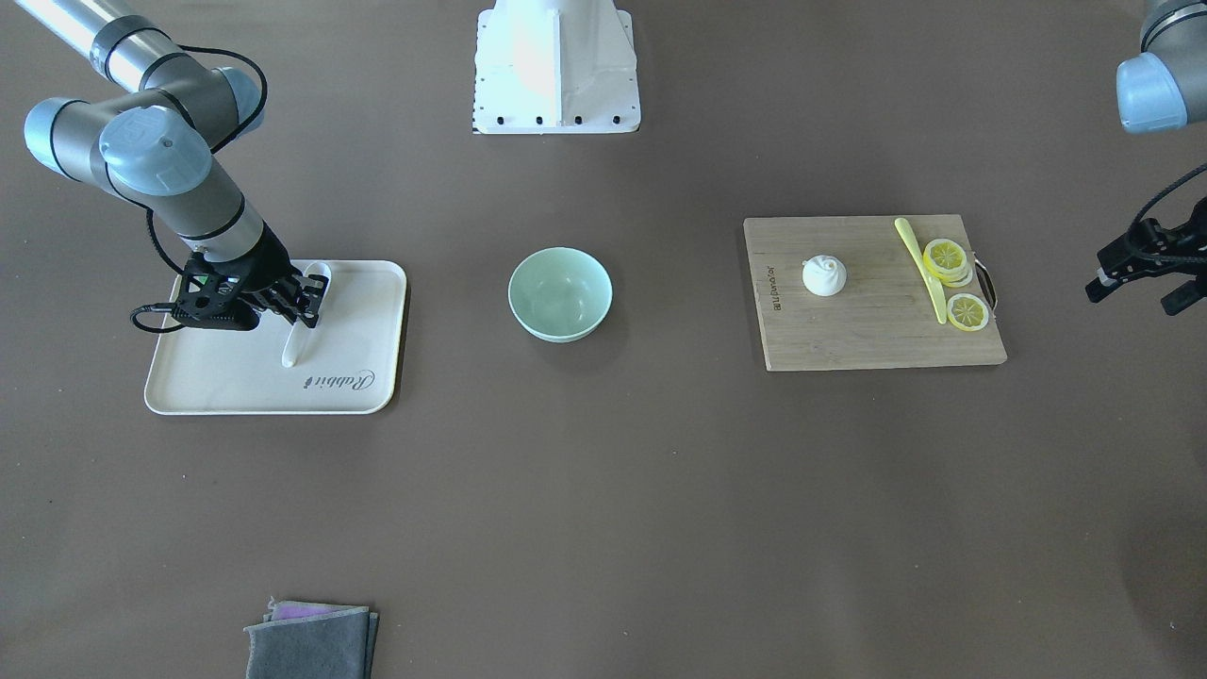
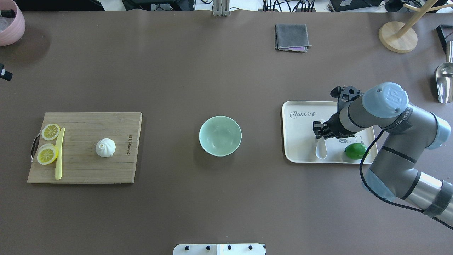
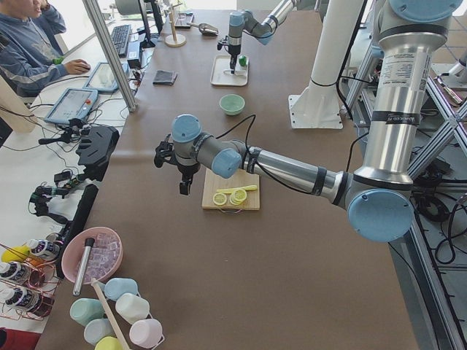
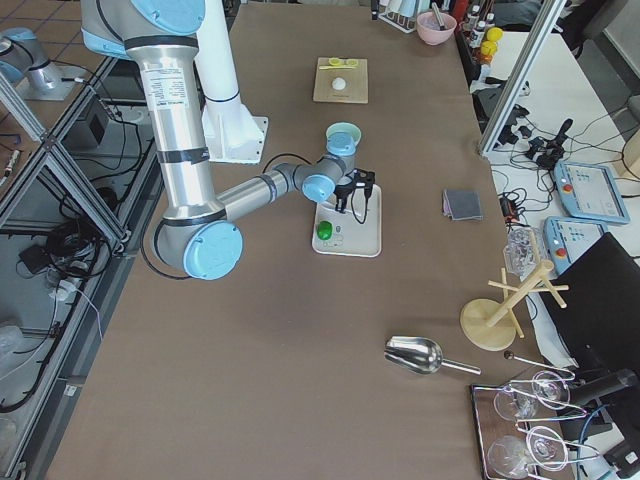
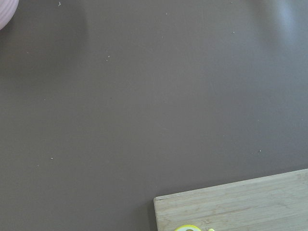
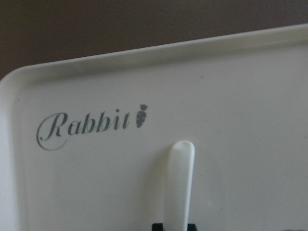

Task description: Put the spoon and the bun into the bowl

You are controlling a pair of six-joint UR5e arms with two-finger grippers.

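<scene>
The white spoon (image 1: pixel 294 345) lies on a cream tray (image 1: pixel 236 387), also seen from overhead (image 2: pixel 321 150). My right gripper (image 1: pixel 309 300) is low over the tray and shut on the spoon's handle (image 6: pixel 180 178), which still rests on the tray. The mint-green bowl (image 1: pixel 560 293) stands empty at the table's middle (image 2: pixel 220 136). The white bun (image 1: pixel 824 275) sits on a wooden cutting board (image 1: pixel 868 330), also seen from overhead (image 2: pixel 105 147). My left gripper (image 1: pixel 1136 294) hovers open and empty beyond the board's outer end.
A yellow knife (image 2: pixel 58 152) and lemon slices (image 2: pixel 50 131) lie on the board's outer end. A lime (image 2: pixel 355 151) sits on the tray by my right arm. A grey cloth (image 2: pixel 291 37), a pink bowl (image 2: pixel 10 24), a wooden stand (image 2: pixel 398 35) and a metal scoop (image 2: pixel 444 79) are along the table's far side.
</scene>
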